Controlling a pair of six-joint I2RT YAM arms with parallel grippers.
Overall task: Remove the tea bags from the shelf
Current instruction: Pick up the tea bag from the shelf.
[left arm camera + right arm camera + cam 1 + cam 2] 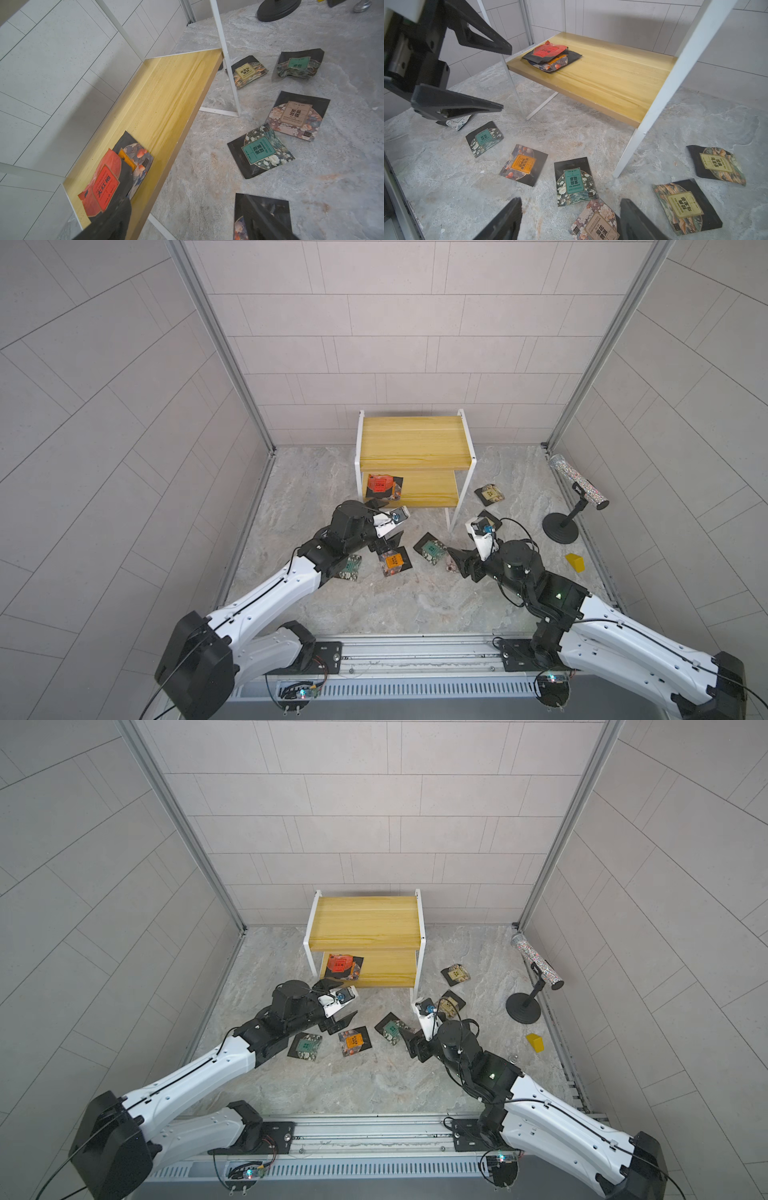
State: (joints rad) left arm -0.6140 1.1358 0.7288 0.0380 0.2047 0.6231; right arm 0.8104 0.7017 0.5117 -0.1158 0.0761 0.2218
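While one small stack of tea bags (548, 51) is not yet off the shelf (415, 439), sitting at the left end of its lower board (428, 489) with the red sachet (380, 483) on top and at least one more beneath, the left gripper (505, 79) hangs just in front of that end, above the desk (374, 605). The danger, I'd say: a reach in nips only the red one and shoves the rest deeper, or a finger clips the white frame (357, 477) and jolts the whole rack. Its fingers are spread wide, empty, touching nothing.

Moving right, an orange-label sachet (392, 561) and a teal-label sachet (432, 549) lie flat on the desk before the shelf's front edge. Then the right gripper (571, 202), fingers likewise parted and empty, low over the chrysanthemum sachet (596, 224). Whether it touches, I cannot tell. Tan-label sachets (490, 493) lie by the shelf's right front leg.
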